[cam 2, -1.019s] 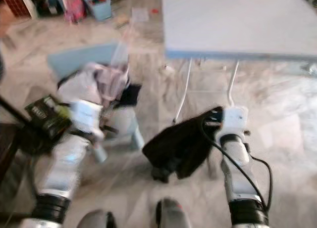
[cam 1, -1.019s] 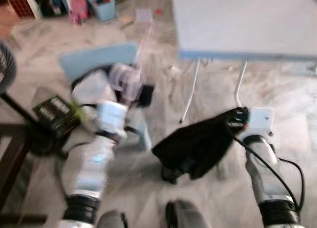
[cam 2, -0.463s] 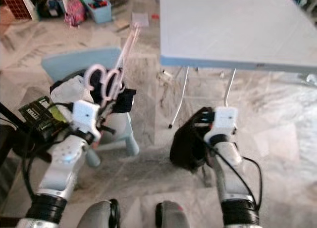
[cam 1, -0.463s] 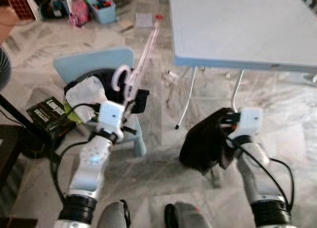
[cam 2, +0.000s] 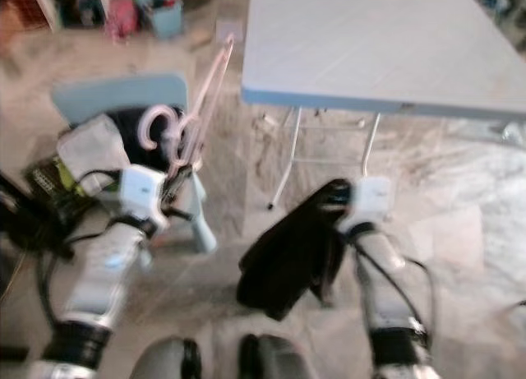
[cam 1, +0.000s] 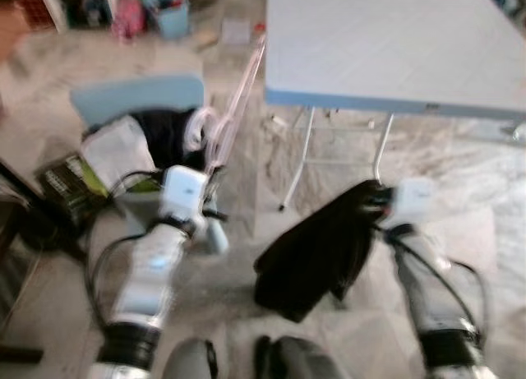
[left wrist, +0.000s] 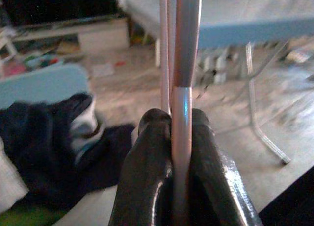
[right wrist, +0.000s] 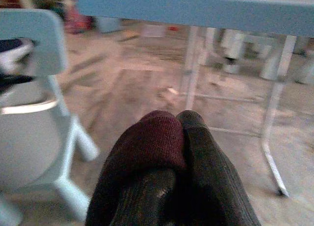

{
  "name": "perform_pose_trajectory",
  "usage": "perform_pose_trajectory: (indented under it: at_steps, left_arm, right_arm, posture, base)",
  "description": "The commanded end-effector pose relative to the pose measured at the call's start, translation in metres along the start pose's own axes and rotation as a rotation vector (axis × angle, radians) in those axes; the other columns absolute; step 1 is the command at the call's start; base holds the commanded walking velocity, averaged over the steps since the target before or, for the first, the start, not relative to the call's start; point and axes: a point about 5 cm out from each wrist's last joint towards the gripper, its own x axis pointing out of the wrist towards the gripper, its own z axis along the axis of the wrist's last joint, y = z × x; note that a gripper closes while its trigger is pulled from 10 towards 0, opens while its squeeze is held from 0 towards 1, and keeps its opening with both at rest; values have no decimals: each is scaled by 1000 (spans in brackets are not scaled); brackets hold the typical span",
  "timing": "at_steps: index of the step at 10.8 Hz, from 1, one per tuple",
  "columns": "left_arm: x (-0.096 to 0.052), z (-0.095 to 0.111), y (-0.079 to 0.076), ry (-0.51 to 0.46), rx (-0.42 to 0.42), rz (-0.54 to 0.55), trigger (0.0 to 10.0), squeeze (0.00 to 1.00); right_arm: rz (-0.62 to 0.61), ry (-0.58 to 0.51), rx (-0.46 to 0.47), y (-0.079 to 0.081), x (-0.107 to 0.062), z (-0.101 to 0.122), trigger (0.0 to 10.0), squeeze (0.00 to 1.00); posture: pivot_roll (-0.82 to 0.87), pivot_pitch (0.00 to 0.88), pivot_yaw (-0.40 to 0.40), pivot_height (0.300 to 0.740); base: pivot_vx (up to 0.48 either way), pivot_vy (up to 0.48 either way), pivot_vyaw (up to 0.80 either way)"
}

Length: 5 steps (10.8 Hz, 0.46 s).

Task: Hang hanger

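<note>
Clamped between the two black fingers (left wrist: 147, 187) of the left gripper (left wrist: 179, 138), a pink hanger (cam 1: 234, 99) is held upright, its rods running straight up out of the closed jaws in the left wrist view and its curved hook (cam 2: 154, 120) seen beside the gripper in the head views. The long arm of the hanger slants up toward the near corner of a light blue folding table (cam 1: 394, 42), without touching it as far as can be told. The right gripper (right wrist: 181, 133) is closed on a dark garment (cam 1: 312, 247); a fold of dark reddish-brown fabric (right wrist: 152, 138) is pinched between its fingers, and the rest of the cloth hangs down from the gripper toward the marble floor (cam 1: 493, 206). How the garment is shaped cannot be made out, since it is bunched and blurred. Behind the left gripper a small light blue chair (cam 1: 136, 99) is seen, with dark clothing (cam 1: 168, 136) and a white item (cam 1: 119, 149) piled in a pale bucket on its seat; the seat itself is mostly hidden by them. A dark box with green on it (cam 1: 70, 182) lies beside the chair, its lettering too blurred to read. Toys and bins (cam 1: 156, 5) along the far wall are smeared by motion blur. The table's white metal legs (cam 2: 283, 161) stand between the two arms.
</note>
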Motion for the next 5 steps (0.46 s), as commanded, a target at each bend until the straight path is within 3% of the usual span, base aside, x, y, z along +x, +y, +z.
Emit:
perform_pose_trajectory:
  at_steps: [1, 4, 5]
  left_arm:
    - [3, 2, -4, -9, -9, -16, 10000, 0]
    - [-2, -6, -3, 17, 13, -26, 10000, 0]
    - [-14, -13, 1, 40, 48, 8, 10000, 0]
  right_arm:
    - [16, -22, -27, -5, 1, 6, 10000, 0]
    - [44, 29, -63, -8, -3, 5, 10000, 0]
    - [62, -20, -44, -6, -6, 9, 10000, 0]
  posture:
    - [-89, 103, -22, 740]
    - [-101, 81, -5, 740]
    - [-100, 72, -12, 740]
  base:
    - [0, -424, 0]
    - [0, -400, 0]
    - [0, 0, 0]
